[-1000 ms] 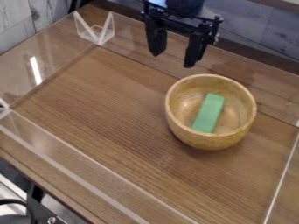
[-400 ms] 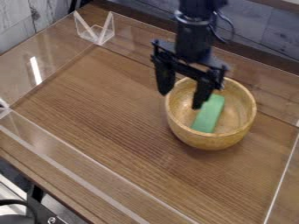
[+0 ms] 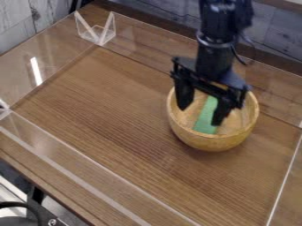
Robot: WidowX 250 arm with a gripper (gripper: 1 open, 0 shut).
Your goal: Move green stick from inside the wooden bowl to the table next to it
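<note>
Basically not started: gripper [image 3: 209,103] jaws spread wide and empty, poised over the wooden bowl [image 3: 214,117] with the green stick [image 3: 210,116] lying inside right beneath and between them, so grasp, lift-out and placing on the surface [image 3: 106,106] beside remain.

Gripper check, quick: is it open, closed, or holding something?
Gripper: open, holding nothing, fingers straddling the green stick inside the wooden bowl.
</note>
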